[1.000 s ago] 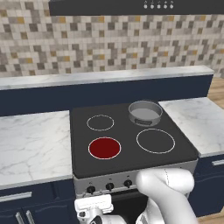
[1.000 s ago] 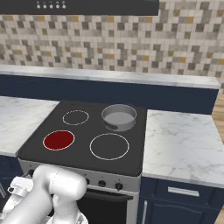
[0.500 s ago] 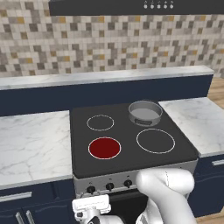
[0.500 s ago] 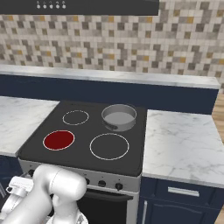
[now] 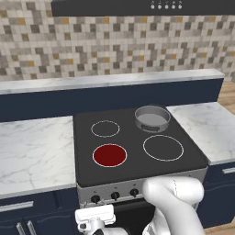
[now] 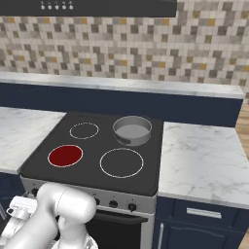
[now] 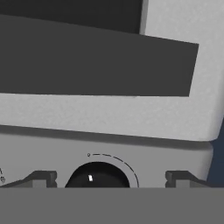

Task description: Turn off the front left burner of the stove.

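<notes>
Still glowing: the front left burner (image 5: 109, 155) shows solid red on the near left of the stove (image 5: 137, 165), so the job is not yet done. The gripper (image 7: 107, 179) sits low at the silver front panel, its fingers (image 7: 41, 178) spread wide, one on each side of a small black knob (image 7: 97, 176), apart from it and holding nothing.

The knob looks rigid, light to turn and smooth, probably a bit slick, with a dial mark arcing around it. Best hold, as I judge it, is across the round body, fingers on opposite sides, then a twist. It lies toward the left end of the panel's knob row (image 5: 114, 195), but I cannot tell for sure that it serves the red burner.

Surface: flat black glass, two plain white rings, and a grey pot (image 5: 152, 118) on the far right burner. Marble worktop (image 5: 32, 151) on both sides, dark blue cupboards below, mosaic tile wall (image 5: 114, 46) behind, hood (image 5: 137, 7) overhead.
</notes>
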